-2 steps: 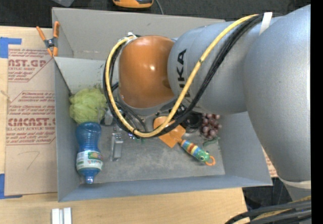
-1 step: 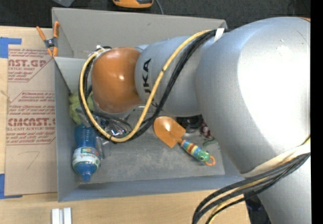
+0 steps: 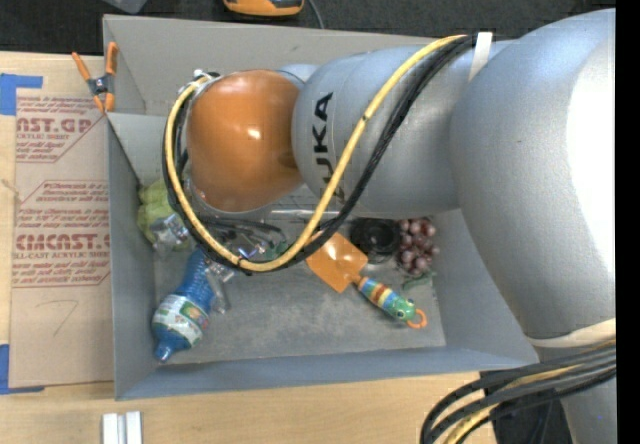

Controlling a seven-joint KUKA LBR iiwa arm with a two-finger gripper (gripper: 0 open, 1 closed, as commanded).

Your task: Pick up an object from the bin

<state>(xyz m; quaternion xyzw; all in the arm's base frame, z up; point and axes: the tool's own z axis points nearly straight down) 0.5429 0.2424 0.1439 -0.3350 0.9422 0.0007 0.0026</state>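
My gripper (image 3: 218, 272) shows as grey metal parts below the orange wrist cover, low over the left half of the bin. It sits right at the upper end of a blue plastic bottle (image 3: 182, 310) with a green and white label, which lies tilted towards the front left corner. Whether it touches the bottle is hidden. A crumpled yellow-green thing (image 3: 155, 208) lies just to the left, against the bin's left wall. An orange toy shovel (image 3: 340, 264) with a striped, many-coloured handle (image 3: 390, 302) lies to the right of the gripper on the bin floor.
A bunch of dark purple toy grapes (image 3: 417, 244) and a black round thing (image 3: 375, 232) lie at the right, near the arm. The arm and its yellow and black cables cover the back and right of the bin.
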